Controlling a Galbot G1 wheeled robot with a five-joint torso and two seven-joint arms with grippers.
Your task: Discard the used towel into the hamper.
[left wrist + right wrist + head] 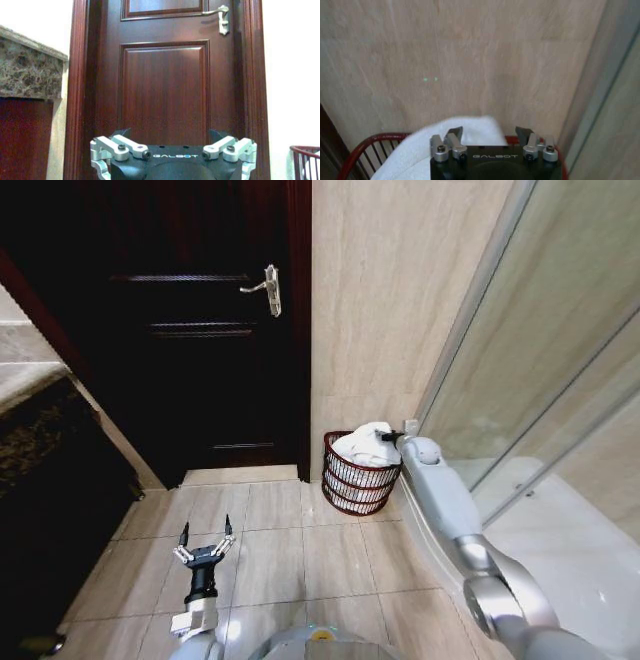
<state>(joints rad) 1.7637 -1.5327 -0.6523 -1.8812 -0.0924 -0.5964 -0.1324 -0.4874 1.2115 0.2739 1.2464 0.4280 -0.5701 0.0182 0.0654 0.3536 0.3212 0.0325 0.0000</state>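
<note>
Idling nearest, the left gripper (206,542) hung spread wide over the floor tiles, well short of the hamper (360,478). Right gripper (490,135) sat over its rim, fingers apart, "GALBOT" printed on its body. Towel (365,445) heaped inside: soft, light, best pinched at a fold.

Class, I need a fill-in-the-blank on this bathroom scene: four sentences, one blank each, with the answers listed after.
1. The white towel lies in the ____.
2. The hamper stands on the floor between the shower glass and the dark wooden ____.
3. The right gripper hangs over the hamper with its jaws ____.
4. The left gripper, jaws open, holds ____.

Answers: hamper; door; open; nothing
</note>
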